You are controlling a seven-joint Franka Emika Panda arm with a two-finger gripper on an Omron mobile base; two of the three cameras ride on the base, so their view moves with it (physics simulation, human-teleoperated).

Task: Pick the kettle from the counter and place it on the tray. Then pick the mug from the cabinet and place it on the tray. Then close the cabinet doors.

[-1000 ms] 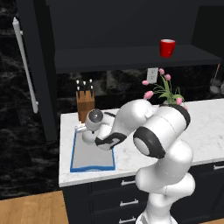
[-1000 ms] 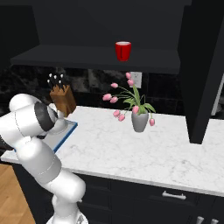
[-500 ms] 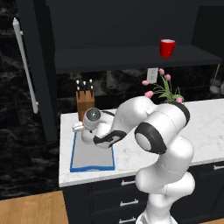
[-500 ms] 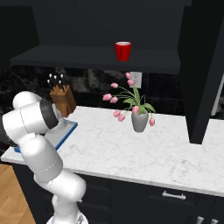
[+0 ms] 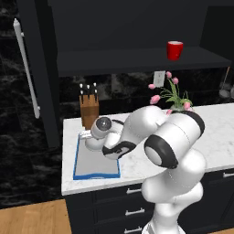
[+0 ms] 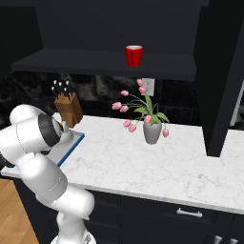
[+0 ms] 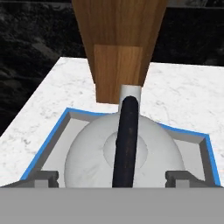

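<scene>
Fingertips (image 7: 43, 176) of my gripper (image 7: 112, 177) stand spread wide on either side of the kettle (image 7: 124, 151), clear of its black handle, so I read it as released. Working from big to small: the cabinet (image 5: 137, 59) hangs open over the counter (image 6: 157, 162), one of the cabinet doors (image 5: 34, 77) swung out at left. Next, the tray (image 5: 96, 167) lies on the marble near the left end, with the kettle sitting inside its blue rim. Just behind it stands a wooden knife block (image 5: 89, 109). The vase of pink flowers (image 6: 151, 131) is well apart. The mug (image 6: 134, 55) sits on the shelf. I can read no writing anywhere.
</scene>
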